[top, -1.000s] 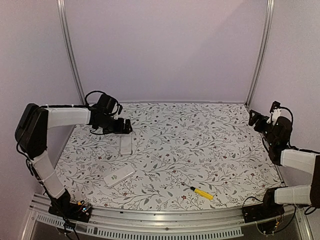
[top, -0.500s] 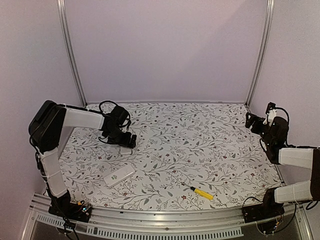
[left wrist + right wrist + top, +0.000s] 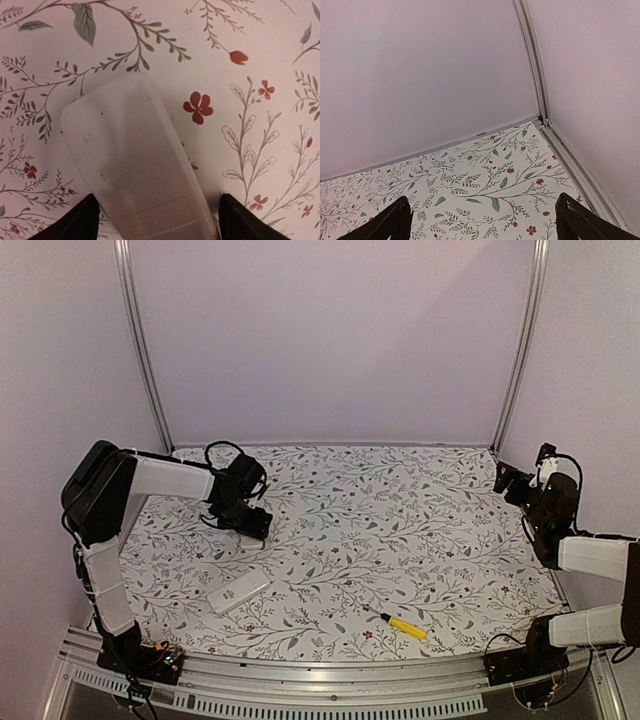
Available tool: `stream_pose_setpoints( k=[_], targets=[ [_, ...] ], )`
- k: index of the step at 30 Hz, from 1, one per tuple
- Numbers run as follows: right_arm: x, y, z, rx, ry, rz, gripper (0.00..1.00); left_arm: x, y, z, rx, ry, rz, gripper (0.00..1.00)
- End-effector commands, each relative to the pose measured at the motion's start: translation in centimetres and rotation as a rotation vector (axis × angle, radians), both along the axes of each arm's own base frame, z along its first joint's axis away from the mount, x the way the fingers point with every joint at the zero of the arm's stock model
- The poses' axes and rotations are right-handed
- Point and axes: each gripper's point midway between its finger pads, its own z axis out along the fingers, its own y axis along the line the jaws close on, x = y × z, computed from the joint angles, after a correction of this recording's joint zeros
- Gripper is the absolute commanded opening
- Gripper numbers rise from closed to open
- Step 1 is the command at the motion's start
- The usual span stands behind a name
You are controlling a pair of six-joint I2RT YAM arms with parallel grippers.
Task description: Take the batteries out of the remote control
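White remote (image 3: 135, 165); white table (image 3: 400, 540), grey-leaved and red-flowered.

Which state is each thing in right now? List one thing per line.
Far slab: flat on the table, plain side up.
Near slab: flat, nothing touching it.
Screwdriver: lying flat, nothing touching it.
Left gripper: open, low, fingers flanking the far slab.
Right gripper: open, raised, empty.
Batteries: none visible.

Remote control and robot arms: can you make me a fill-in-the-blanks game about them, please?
The left gripper straddles the ____ remote.
The screwdriver has a ____ handle.
The right gripper is open and holds ____.
Missing words: white; yellow; nothing.
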Motion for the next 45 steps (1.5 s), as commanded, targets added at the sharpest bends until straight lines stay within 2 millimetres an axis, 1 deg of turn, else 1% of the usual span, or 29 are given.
stream_pose_setpoints(
  k=[1, 8, 10, 12, 14, 19, 21, 22, 25, 27, 29, 31, 32, 34, 36, 37, 39, 40, 41, 43, 45],
  targets=[
    [-0.3, -0.2, 0.9, -0.006, -0.031, -0.019, 0.99, -0.3, -0.3, -1.0, 0.029, 0.025, -0.026, 0.79],
    [-0.3, 0.0, 1.1, -0.009, -0.034, -0.010, 0.99, -0.4, -0.2, -1.1, 0.039, 0.030, -0.031, 0.70],
    [-0.3, 0.2, 1.3, -0.008, -0.040, 0.003, 0.99, -0.3, -0.2, -0.9, 0.035, 0.025, -0.029, 0.64],
    [-0.2, 0.6, 1.5, -0.010, -0.044, 0.024, 0.99, -0.2, -0.4, -0.2, 0.018, 0.004, -0.032, 0.61],
    [0.1, 0.8, 1.6, -0.008, -0.035, 0.038, 0.99, -0.3, -1.0, 0.9, -0.018, -0.027, -0.052, 0.59],
    [0.9, 3.5, 2.9, -0.002, -0.014, 0.185, 0.98, -1.3, -3.3, 4.5, -0.099, -0.108, -0.166, 0.57],
    [1.0, 4.1, 3.2, 0.000, 0.016, 0.217, 0.97, -1.9, -4.2, 5.6, -0.103, -0.135, -0.208, 0.56],
    [0.9, 5.2, 3.4, 0.004, 0.038, 0.254, 0.97, -2.3, -4.8, 6.1, -0.108, -0.148, -0.232, 0.55],
    [0.3, 7.2, 4.3, 0.013, 0.092, 0.336, 0.97, -3.5, -7.3, 8.0, -0.128, -0.195, -0.324, 0.53],
    [-0.5, 8.8, 5.1, 0.037, 0.128, 0.408, 0.97, -4.8, -9.8, 9.7, -0.146, -0.246, -0.421, 0.52],
    [-1.4, 10.7, 5.8, 0.080, 0.159, 0.503, 0.96, -6.6, -12.6, 11.6, -0.166, -0.304, -0.540, 0.52],
    [-2.6, 13.2, 6.3, 0.148, 0.191, 0.617, 0.94, -8.7, -15.0, 13.1, -0.179, -0.359, -0.657, 0.51],
    [-3.4, 14.8, 6.4, 0.185, 0.209, 0.682, 0.93, -9.8, -16.1, 13.7, -0.192, -0.384, -0.707, 0.51],
    [-4.8, 18.0, 5.9, 0.243, 0.268, 0.791, 0.91, -11.9, -17.7, 15.0, -0.237, -0.426, -0.787, 0.50],
    [-6.1, 20.9, 5.0, 0.270, 0.337, 0.869, 0.91, -13.4, -18.5, 15.8, -0.280, -0.453, -0.832, 0.50],
    [-6.9, 22.5, 4.3, 0.288, 0.387, 0.911, 0.90, -14.3, -18.9, 16.2, -0.305, -0.458, -0.854, 0.50],
    [-8.5, 25.1, 3.0, 0.302, 0.469, 0.985, 0.88, -15.2, -18.9, 16.6, -0.323, -0.471, -0.874, 0.50],
    [-9.2, 26.4, 2.4, 0.312, 0.510, 1.013, 0.88, -15.4, -18.8, 16.8, -0.323, -0.478, -0.877, 0.50],
    [-10.0, 27.5, 2.1, 0.316, 0.532, 1.044, 0.88, -15.6, -18.7, 16.9, -0.322, -0.484, -0.880, 0.50],
    [-11.4, 29.8, 1.9, 0.325, 0.568, 1.105, 0.88, -16.1, -18.6, 16.8, -0.316, -0.485, -0.895, 0.50],
    [-12.5, 32.0, 1.8, 0.331, 0.600, 1.143, 0.87, -16.1, -18.4, 16.3, -0.269, -0.494, -0.892, 0.50]
  ],
)
